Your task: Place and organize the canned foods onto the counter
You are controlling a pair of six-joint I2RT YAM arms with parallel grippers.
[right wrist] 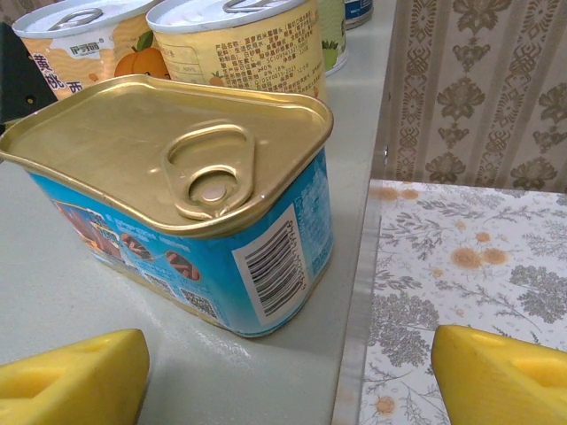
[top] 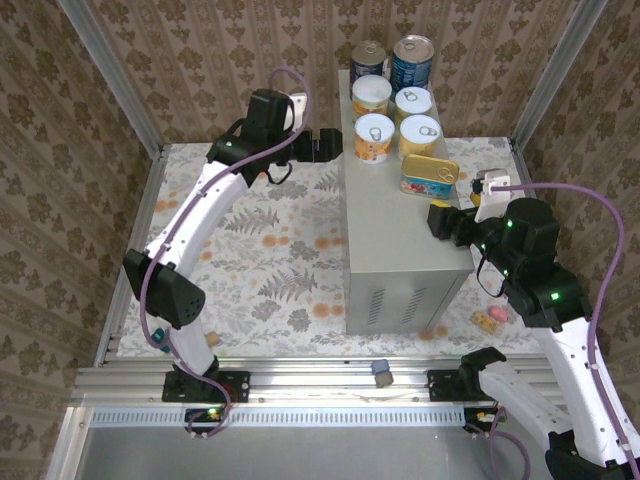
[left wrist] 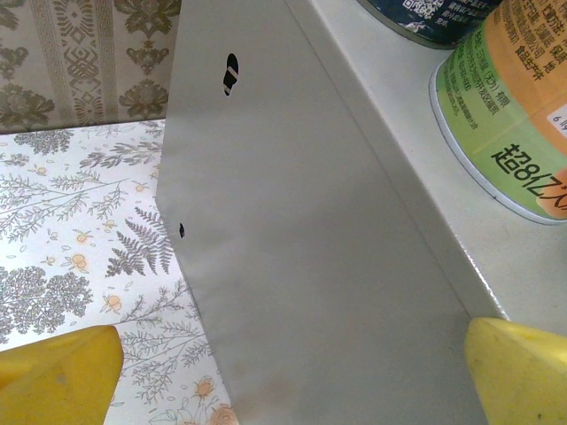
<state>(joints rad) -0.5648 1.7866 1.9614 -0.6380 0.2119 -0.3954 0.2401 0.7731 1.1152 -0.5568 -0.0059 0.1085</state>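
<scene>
All seven tins stand on the far end of the counter (top: 400,240): two blue cans (top: 369,58) (top: 412,60) at the back, four yellow cans (top: 371,95) (top: 413,104) (top: 375,137) (top: 420,135) in a square before them, and the gold tin (top: 430,175) nearest, by the right edge. The counter rests on the floral-clothed table (top: 270,250), its vent slits (top: 395,305) facing the arm bases. The left jaws sit against the counter's left side, spread fully wide and holding nothing; in the left wrist view one yellow fingertip (left wrist: 53,372) hangs over the table and the other (left wrist: 523,372) over the counter top. There a yellow can (left wrist: 509,106) shows an orange-and-green label with Chinese characters and a figure 8, and a blue can (left wrist: 434,13) a QR-like pattern. The right jaws hover at the counter's right edge, partly open and empty, just short of the gold tin (right wrist: 177,177). Its lid has a pull ring, and its blue label carries a barcode. Behind it one yellow can (right wrist: 89,49) bears Chinese characters and a pictured orange fruit; the next (right wrist: 248,53) has a block of fine print too small to read.
</scene>
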